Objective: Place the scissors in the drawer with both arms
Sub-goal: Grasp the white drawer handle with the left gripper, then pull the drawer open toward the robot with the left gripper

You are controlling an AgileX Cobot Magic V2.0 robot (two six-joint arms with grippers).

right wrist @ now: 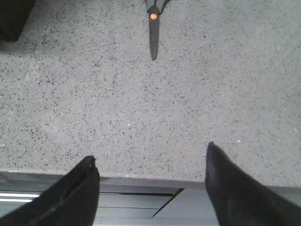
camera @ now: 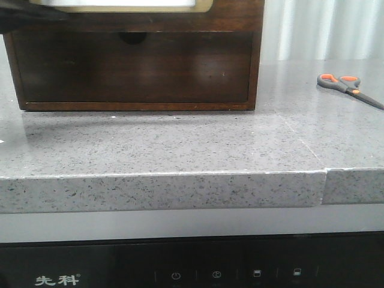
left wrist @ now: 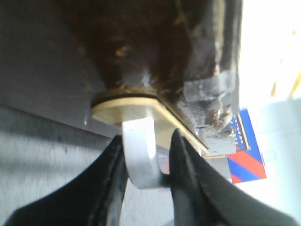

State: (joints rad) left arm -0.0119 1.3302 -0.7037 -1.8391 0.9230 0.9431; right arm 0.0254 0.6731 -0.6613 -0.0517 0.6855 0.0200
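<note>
The scissors [camera: 348,85], grey handles lined orange, lie flat on the grey counter at the far right. Their dark blades [right wrist: 153,37] show in the right wrist view, well ahead of my right gripper [right wrist: 150,150], which is open and empty over the counter's front edge. The dark brown drawer [camera: 132,69] is closed in the cabinet at the back left, its finger notch [camera: 131,37] at the top edge. My left gripper [left wrist: 146,139] is closed around a silver loop handle [left wrist: 140,155] fixed to a pale plate [left wrist: 117,110] under dark wood. Only a black piece of the left arm [camera: 24,17] shows at the cabinet's top left.
The speckled grey counter [camera: 180,144] has a seam at its front right [camera: 324,186]. A black appliance panel [camera: 192,264] sits below the front edge. A blue and red box [left wrist: 247,155] shows beyond the left gripper.
</note>
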